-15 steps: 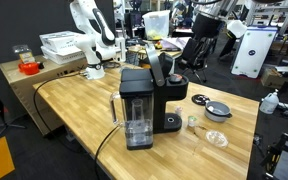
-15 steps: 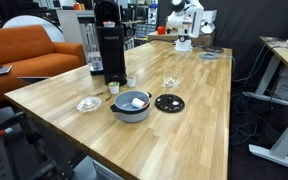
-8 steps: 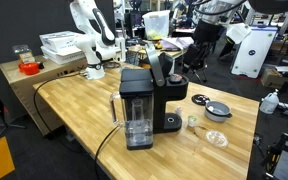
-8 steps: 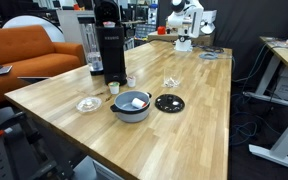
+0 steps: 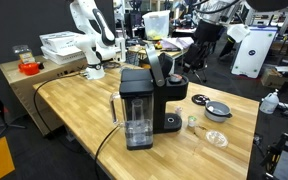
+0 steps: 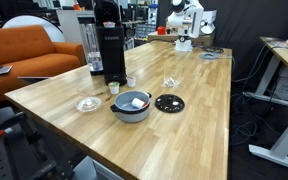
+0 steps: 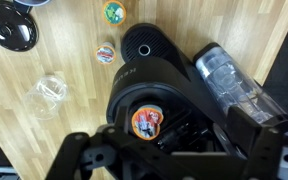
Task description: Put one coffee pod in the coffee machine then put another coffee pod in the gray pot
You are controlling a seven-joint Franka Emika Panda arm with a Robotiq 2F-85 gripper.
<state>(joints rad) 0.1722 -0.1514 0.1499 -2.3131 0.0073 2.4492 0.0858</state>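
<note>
In the wrist view I look straight down on the black coffee machine (image 7: pixel 159 75), with its lid up. A coffee pod with an orange-red top (image 7: pixel 147 122) lies in the open brew chamber. Two more pods stand on the wood in front of it: a white one with a red mark (image 7: pixel 105 53) and a paler greenish one (image 7: pixel 114 12). My gripper (image 7: pixel 169 162) hangs open above the machine, holding nothing. In both exterior views the gray pot (image 6: pixel 132 106) (image 5: pixel 218 111) sits near the machine (image 6: pixel 109 52) (image 5: pixel 144 105). An exterior view also shows the two pods (image 6: pixel 130 81) (image 6: pixel 113 88).
A flat black disc (image 6: pixel 169 102) (image 7: pixel 11 25) lies beside the pot. A clear dish (image 6: pixel 88 103) (image 5: pixel 216 138) and a small clear cup (image 7: pixel 49 95) (image 6: pixel 170 82) stand on the wooden table (image 6: pixel 199 120). The machine's water tank (image 7: pixel 229 80) sticks out on one side.
</note>
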